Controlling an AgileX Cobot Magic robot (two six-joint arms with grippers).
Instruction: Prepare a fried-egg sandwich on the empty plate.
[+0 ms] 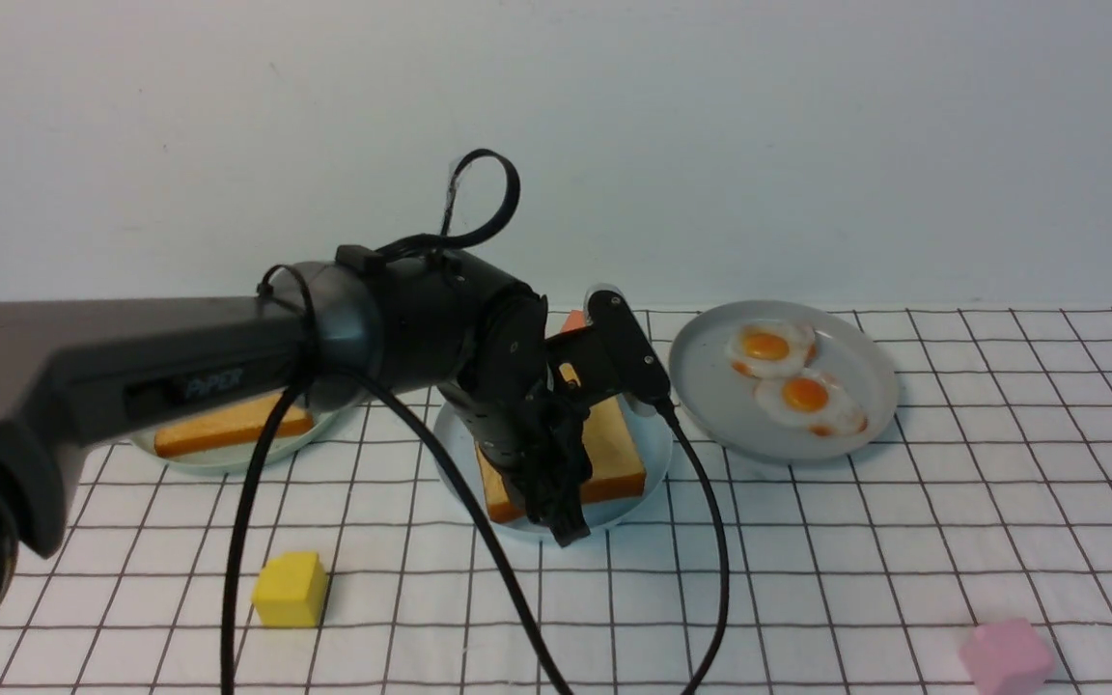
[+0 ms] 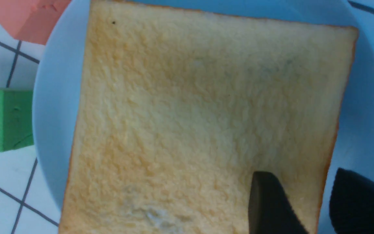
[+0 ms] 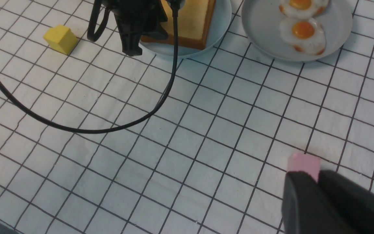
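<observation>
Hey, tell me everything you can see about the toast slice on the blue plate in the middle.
The toast slice is a thick square of bread, pale golden on top with darker brown crust edges and a spongy surface. It lies flat on the light blue plate, nearly filling it, nothing on top. The left gripper hangs over one edge, jaws apart: one finger above the bread, the other outside the crust; contact is unclear.

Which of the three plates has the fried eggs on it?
The round grey plate on the right, holding two fried eggs; the light blue middle plate and pale green left plate each hold toast.
</observation>
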